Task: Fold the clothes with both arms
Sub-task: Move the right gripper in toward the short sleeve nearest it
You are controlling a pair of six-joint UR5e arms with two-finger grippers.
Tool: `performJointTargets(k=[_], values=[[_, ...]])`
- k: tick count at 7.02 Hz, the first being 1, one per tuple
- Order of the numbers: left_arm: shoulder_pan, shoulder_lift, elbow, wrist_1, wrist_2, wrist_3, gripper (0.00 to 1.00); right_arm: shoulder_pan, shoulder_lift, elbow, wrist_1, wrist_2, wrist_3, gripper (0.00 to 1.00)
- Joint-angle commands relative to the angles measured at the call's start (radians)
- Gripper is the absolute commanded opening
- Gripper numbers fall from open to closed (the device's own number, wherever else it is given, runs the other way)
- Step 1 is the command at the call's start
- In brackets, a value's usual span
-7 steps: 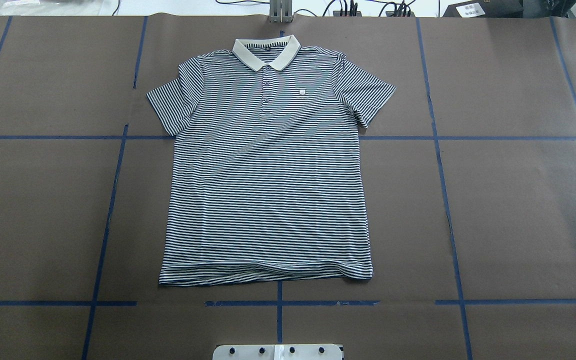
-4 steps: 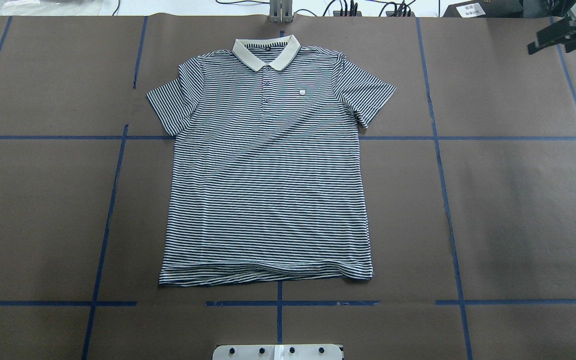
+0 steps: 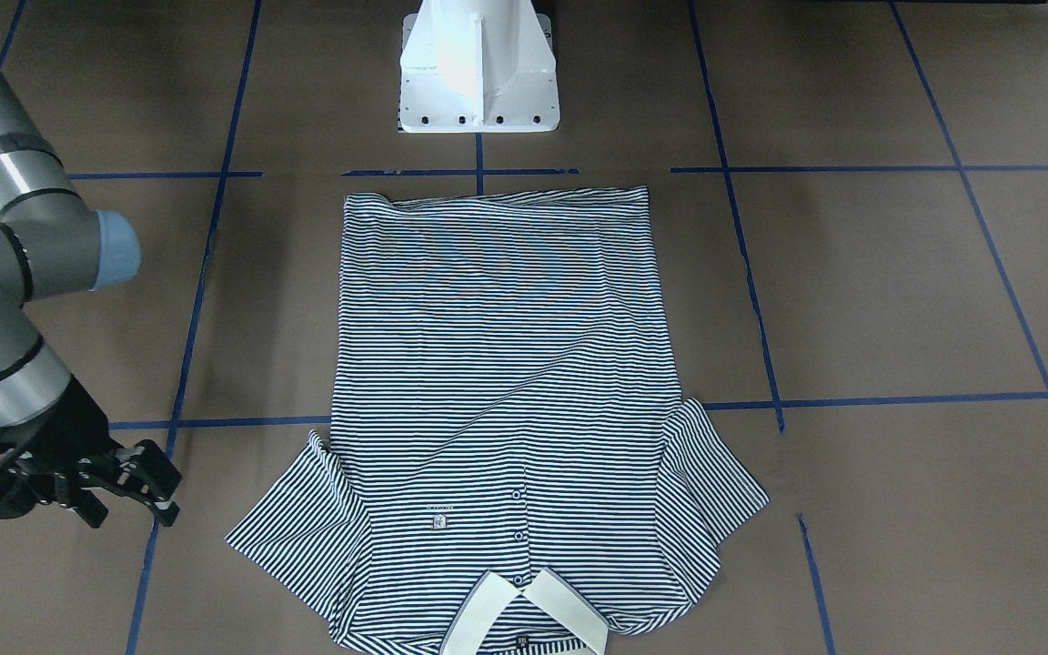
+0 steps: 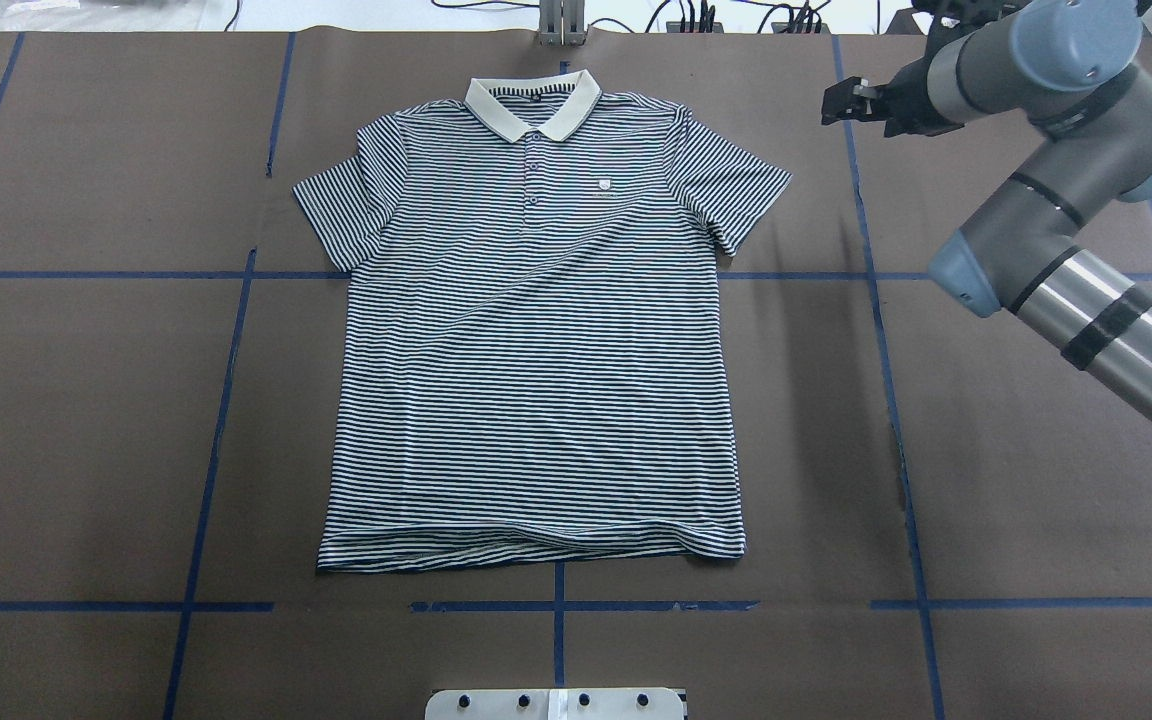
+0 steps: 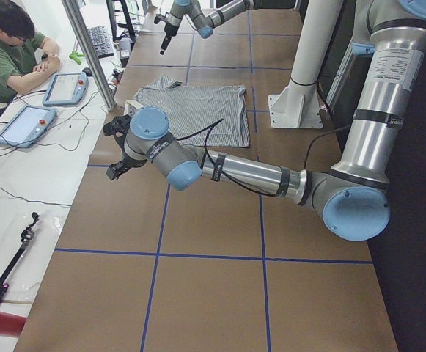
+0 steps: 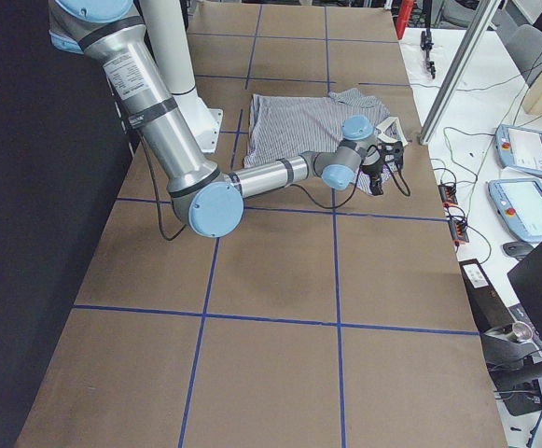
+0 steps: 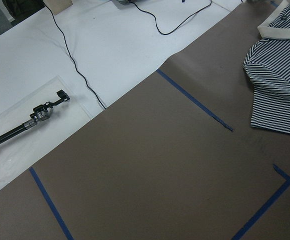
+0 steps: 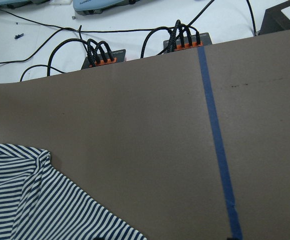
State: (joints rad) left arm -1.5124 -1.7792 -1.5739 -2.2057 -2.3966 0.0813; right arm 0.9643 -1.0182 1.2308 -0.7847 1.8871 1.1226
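At the middle of the table [image 4: 1036,470], front up: polo shirt [image 4: 536,340], one, spread flat and unfolded.
- Material: thin limp knit in fine navy-and-white stripes, with a plain cream collar [image 4: 533,105], dark buttons and a small chest logo. A slight ripple runs along the hem [image 4: 531,545].
- Long axis: the hem points toward the robot's edge of the table and the collar toward the far edge.
- Table surface: matt brown paper gridded with blue tape [image 4: 876,330].

Right gripper [image 3: 128,505]: black, two-fingered, jaws parted and empty. It hangs near the far edge, close to the shirt's right sleeve [image 4: 731,190] without touching it. The shirt lies to its left.

Left gripper [image 5: 117,147]: out toward the table's left end, well apart from the shirt. Its jaws are apart.

Judgement: the right arm [image 4: 1066,250] is the nearer. No fold is begun yet. The sleeve on its side looks the likely first hold, and cloth this soft wants pinching at an edge.
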Motion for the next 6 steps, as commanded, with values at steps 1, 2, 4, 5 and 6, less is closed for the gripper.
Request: performJointTargets(k=[1,2,4,5,6], values=[[0.001,0.0,0.002,-0.006,0.0,0.0,1.0,-0.061,0.056,-0.111,0.053,-0.072,0.039,0.76],[0.001,0.0,0.002,-0.006,0.0,0.0,1.0,-0.07,0.058,-0.119,0.053,-0.081,0.039,0.75],[0.003,-0.002,0.003,-0.006,0.0,-0.002,1.0,-0.098,0.101,-0.18,0.053,-0.127,0.04,0.71],[0.003,-0.005,0.003,-0.006,0.0,-0.002,1.0,-0.107,0.105,-0.192,0.053,-0.131,0.039,0.7],[0.003,-0.006,0.005,-0.006,0.0,-0.002,1.0,-0.116,0.107,-0.204,0.052,-0.155,0.04,0.69]])
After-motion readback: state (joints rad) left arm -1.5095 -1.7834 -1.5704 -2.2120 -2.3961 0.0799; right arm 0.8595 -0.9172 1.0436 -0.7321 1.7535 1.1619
